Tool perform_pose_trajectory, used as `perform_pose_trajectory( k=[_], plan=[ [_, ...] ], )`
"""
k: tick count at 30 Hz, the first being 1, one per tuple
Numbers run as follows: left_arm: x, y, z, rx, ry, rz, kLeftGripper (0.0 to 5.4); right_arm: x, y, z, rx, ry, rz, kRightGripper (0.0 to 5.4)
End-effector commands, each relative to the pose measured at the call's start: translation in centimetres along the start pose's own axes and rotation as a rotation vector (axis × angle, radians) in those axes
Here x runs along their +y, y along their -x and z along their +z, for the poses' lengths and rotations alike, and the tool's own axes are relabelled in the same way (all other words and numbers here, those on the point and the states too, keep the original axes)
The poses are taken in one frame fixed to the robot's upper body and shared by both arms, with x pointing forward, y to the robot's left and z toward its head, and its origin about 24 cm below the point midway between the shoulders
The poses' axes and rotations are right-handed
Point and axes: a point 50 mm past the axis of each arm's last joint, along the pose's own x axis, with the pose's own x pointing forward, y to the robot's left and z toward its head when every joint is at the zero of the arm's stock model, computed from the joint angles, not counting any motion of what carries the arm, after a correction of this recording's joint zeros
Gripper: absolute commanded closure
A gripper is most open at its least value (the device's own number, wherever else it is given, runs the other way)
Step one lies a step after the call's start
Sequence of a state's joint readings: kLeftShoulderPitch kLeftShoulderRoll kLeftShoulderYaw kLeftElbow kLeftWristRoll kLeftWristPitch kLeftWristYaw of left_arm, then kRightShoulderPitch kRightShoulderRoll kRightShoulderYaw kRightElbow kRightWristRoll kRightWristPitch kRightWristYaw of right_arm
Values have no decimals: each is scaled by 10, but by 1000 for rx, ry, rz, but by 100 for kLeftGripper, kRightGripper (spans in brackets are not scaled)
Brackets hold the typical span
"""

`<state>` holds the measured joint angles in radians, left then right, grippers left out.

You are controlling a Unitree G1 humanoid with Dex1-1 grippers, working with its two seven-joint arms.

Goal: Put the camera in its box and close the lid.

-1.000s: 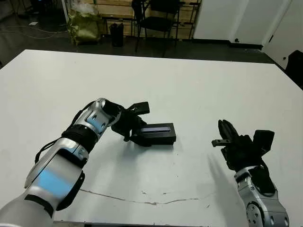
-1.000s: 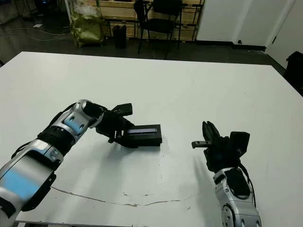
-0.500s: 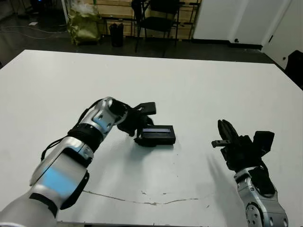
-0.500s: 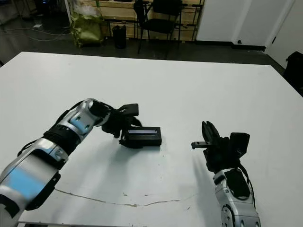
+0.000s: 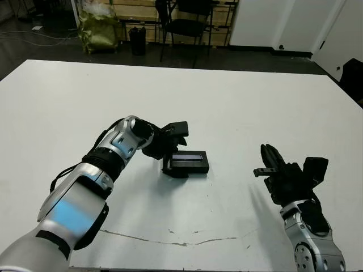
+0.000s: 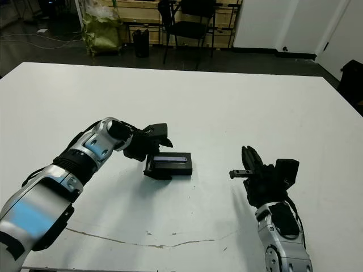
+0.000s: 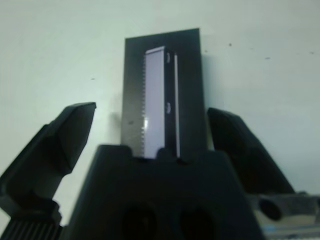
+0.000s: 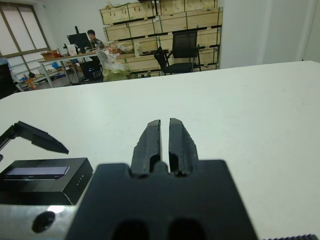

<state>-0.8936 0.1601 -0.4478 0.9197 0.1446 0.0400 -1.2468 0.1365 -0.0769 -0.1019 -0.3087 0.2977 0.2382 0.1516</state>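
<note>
Left gripper (image 7: 150, 135) spread wide, one finger on each side of the lid (image 5: 190, 161), neither visibly touching it. Lid lies flat on the white table (image 5: 238, 107), grey strip up, near the middle and just ahead of your left wrist. Tray and camera not visible in any view; you can't confirm from here that the camera is inside or that the lid is fully seated on the box.

Right gripper (image 8: 165, 142) closed on nothing, fingers pressed together, well apart from the lid on the right side of the table.

Risks from here:
- Pulling the left arm back at an angle could let a finger catch a long edge of the lid and drag or spin it. The lid looks light and the table smooth, so you should expect it to slide easily.
- Closing the fingers now would clamp the lid's sides and could lift it back off.
- If the lid sits skewed on the box, pressing one end may tip the other end up.

A person sits at a desk far beyond the table, no concern.
</note>
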Motion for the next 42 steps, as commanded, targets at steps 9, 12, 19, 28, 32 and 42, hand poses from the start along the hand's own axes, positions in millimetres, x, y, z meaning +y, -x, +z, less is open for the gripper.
perform_pose_trajectory(
  k=[9, 12, 19, 28, 32, 42],
  plan=[
    [2, 51, -4, -452, 284, -131, 2, -4, -4, -4, 57, -30, -30, 540],
    [-2, 59, 1, -561, 361, -192, 2, -4, -4, -2, 61, -12, -29, 540],
    [-14, 68, -6, -738, 501, -14, 2, -5, -5, -3, 43, -27, -12, 540],
    [-35, 52, -6, -732, 373, 689, 162, -4, -3, -4, 38, -26, -9, 540],
    [-44, 29, -11, -698, 386, 728, 259, -2, -3, -4, 36, -17, -8, 540],
    [-47, -2, -12, -546, 341, 689, 507, -1, -1, -3, 36, -22, -11, 540]
  ],
)
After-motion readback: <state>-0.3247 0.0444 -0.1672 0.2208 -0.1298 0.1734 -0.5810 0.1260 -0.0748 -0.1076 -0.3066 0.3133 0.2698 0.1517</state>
